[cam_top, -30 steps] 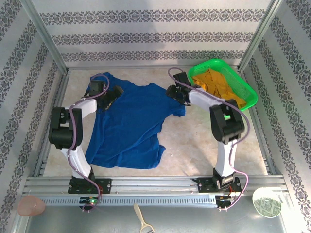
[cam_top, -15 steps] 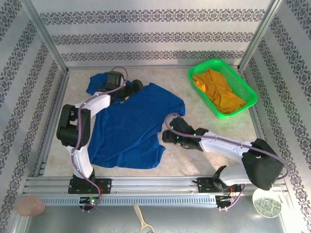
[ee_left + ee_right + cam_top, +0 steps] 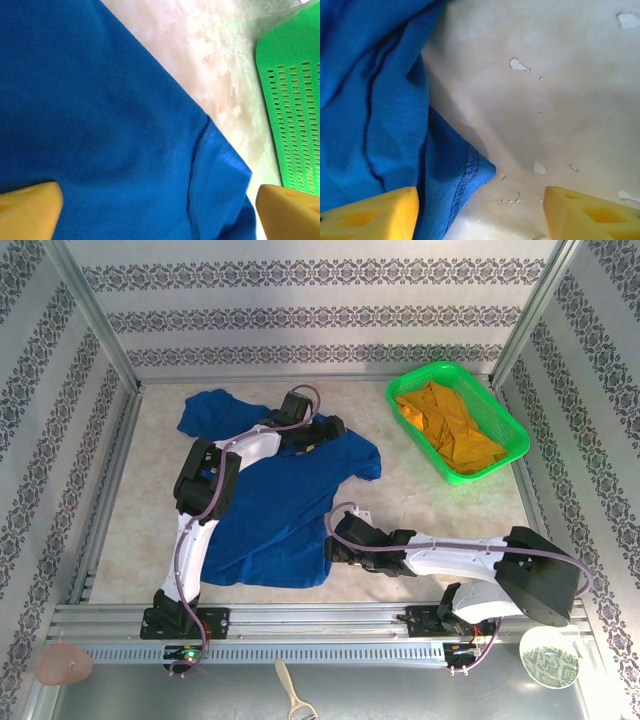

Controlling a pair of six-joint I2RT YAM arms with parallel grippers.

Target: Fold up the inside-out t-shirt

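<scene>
By the near edge, the right gripper [image 3: 335,540] is sitting low with its jaws parted, gripping nothing. Its wrist camera is showing the inside-out t-shirt [image 3: 270,500], whose stitched hem corner [image 3: 475,172] is lying between the yellow fingers [image 3: 375,212]. The shirt is lying flat, left of centre on the worktop [image 3: 420,500], its long axis running near-left to far-right. Over its far-right sleeve, the left gripper [image 3: 335,428] is hovering wide open and empty. Its wrist camera is catching the green basket [image 3: 295,100] just beyond.

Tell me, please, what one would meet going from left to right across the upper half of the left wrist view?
inside-out t-shirt → bare table → green basket
</scene>
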